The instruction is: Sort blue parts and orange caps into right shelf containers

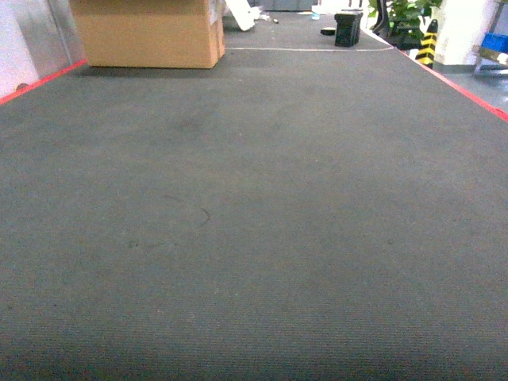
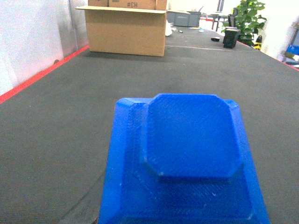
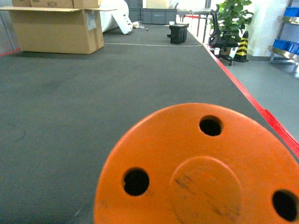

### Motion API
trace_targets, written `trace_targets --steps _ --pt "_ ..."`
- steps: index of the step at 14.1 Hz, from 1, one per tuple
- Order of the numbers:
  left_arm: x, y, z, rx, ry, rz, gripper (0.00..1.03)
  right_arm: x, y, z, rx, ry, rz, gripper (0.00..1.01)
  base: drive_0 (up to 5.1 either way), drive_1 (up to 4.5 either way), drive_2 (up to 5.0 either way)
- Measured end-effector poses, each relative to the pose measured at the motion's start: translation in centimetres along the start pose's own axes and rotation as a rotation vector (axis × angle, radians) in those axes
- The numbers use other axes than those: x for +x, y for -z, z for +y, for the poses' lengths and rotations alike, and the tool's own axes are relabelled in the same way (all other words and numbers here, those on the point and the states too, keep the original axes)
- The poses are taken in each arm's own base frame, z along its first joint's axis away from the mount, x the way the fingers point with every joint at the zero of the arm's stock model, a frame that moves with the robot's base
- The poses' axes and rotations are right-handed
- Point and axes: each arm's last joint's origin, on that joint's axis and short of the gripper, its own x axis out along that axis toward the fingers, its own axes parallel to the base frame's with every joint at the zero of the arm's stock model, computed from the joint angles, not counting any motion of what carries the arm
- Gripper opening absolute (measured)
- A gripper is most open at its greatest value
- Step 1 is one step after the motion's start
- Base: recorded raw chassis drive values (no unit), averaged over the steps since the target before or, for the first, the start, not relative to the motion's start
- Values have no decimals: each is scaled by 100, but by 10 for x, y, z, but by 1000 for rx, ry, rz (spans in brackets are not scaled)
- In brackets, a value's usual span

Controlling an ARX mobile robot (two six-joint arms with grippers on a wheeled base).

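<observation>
A blue part, a stepped block with chamfered corners, fills the lower half of the left wrist view. It hangs above the dark carpet, right in front of the camera. My left gripper's fingers are hidden behind it. An orange cap fills the bottom of the right wrist view, its round face with three holes towards the camera. It hides my right gripper's fingers. Blue crates sit on a metal shelf at the far right, beyond the carpet's red edge. The head view shows neither gripper nor either piece.
Dark carpet stretches ahead, bordered by red lines on both sides. A large cardboard box stands at the far left. A black box is at the far end. A plant and a striped cone stand to the right.
</observation>
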Motion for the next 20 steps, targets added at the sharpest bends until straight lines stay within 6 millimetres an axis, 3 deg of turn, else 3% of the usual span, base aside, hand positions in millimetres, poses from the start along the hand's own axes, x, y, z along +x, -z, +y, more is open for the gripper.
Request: trace_targets --steps 13,20 --pt "0 0 0 0 -2 0 42 0 0 0 0 0 0 44 0 0 0" --pt "0 0 0 0 -2 0 42 0 0 0 0 0 0 44 -170 -170 -170"
